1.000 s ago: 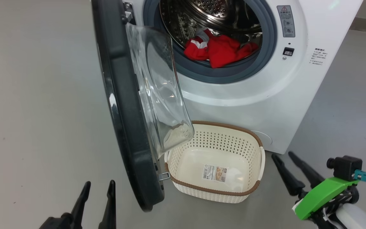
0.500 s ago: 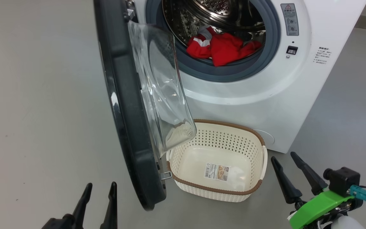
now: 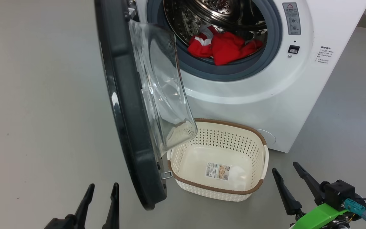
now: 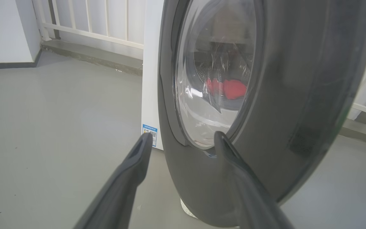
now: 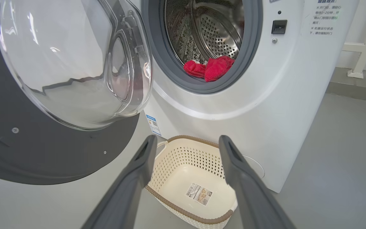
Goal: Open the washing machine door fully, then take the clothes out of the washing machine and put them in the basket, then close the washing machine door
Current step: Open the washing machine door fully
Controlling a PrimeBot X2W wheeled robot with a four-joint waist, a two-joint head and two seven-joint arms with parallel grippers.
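Open right tool (image 5: pixel 186 141) beside basket (image 5: pixel 183 156), red clothes (image 5: pixel 209 67) in drum, door (image 5: pixel 59 95) ajar

Head view steeply down; wrist views low, door (image 3: pixel 119 95) common to all.

Glossy dark plastic rim and smooth, clear glass bowl on the washing machine door (image 3: pixel 122 95), against the smooth, lightly shining white front of the washing machine (image 3: pixel 265 95). Bright, polished perforated steel of the drum (image 3: pixel 221 9) behind a matt grey rubber seal (image 3: pixel 230 72), with soft, crumpled red cloth of the clothes (image 3: pixel 224 47). Cream perforated plastic of the basket (image 3: pixel 214 141), brown woven-look rim, paper label (image 3: pixel 218 171), on a smooth, matt grey floor (image 3: pixel 43 111).
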